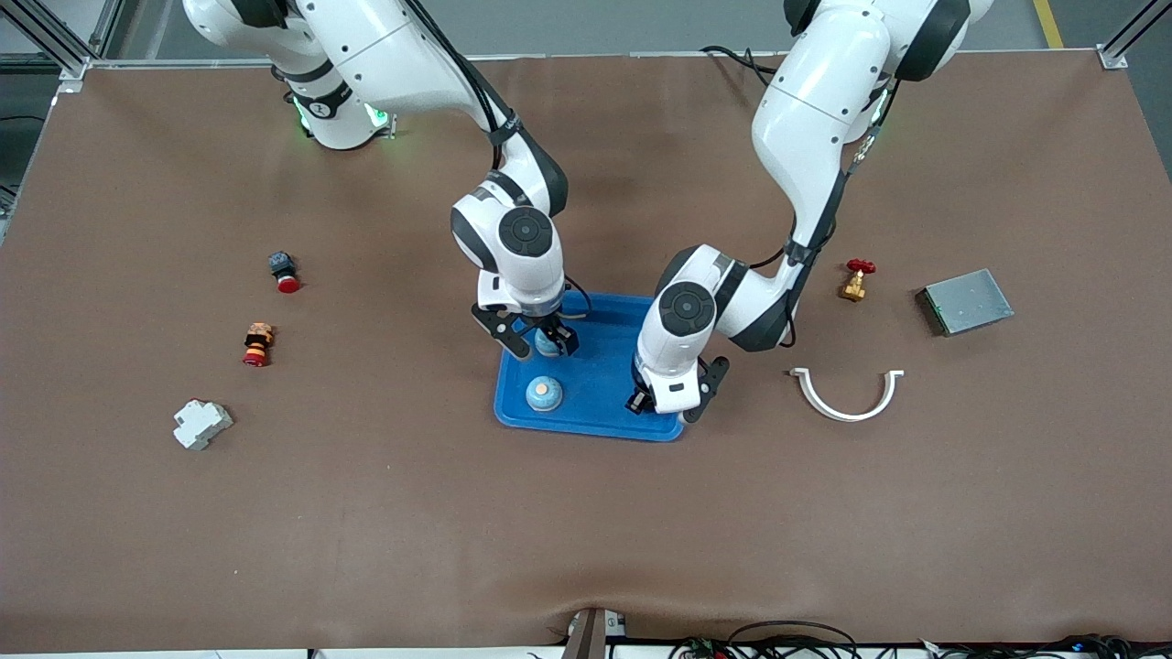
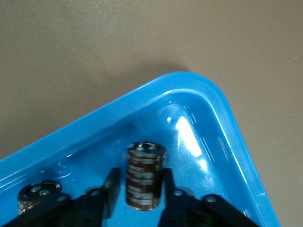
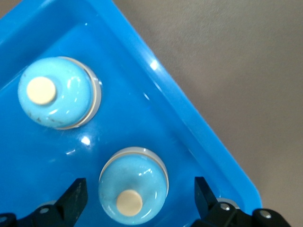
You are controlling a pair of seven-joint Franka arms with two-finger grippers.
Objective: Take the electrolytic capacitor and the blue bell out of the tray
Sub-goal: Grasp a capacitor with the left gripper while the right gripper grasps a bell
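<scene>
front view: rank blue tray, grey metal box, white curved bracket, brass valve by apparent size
1. blue tray
2. and 3. white curved bracket and grey metal box: the bracket spans wider, the box is solid, too close to rank
4. brass valve

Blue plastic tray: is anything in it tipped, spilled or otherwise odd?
Nothing stands out. In the blue plastic tray, two light-blue dome bells sit upright; the left gripper is closing on an upright brown cylindrical capacitor; the right gripper straddles one bell, open.

Second capacitor (image 2: pixel 35 198) partly hidden by left gripper
</scene>
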